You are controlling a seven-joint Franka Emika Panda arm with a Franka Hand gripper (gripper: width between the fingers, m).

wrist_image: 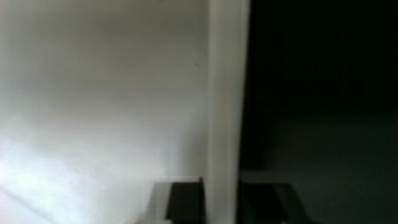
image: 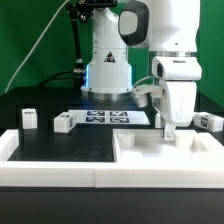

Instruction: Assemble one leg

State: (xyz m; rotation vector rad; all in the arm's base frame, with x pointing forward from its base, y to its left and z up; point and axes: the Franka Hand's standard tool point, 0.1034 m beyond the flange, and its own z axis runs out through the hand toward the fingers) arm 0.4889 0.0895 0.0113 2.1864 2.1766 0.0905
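White plastic parts were distributed over the black counter (image: 60,143). One leg (image: 65,122) was seen just beside the marker board (image: 110,117), on the exterior view's left. A second leg (image: 30,118) lay further to that side, and a third leg (image: 208,120) at the far right. No leg could be confirmed as held. The pincer (image: 168,130) was positioned low, close to the rear rim of the large tray-like piece (image: 135,148). Its jaws were nearly closed, and the wrist view was filled by a pale surface (wrist_image: 107,110) and a dark band, with only the fingertips showing at the bottom. Two hazards were judged likely. The tray-like piece could be struck or dragged if the pincer were moved sideways before being raised, since little clearance was apparent. A stubby leg could be toppled or squeezed out if it were approached off-centre.
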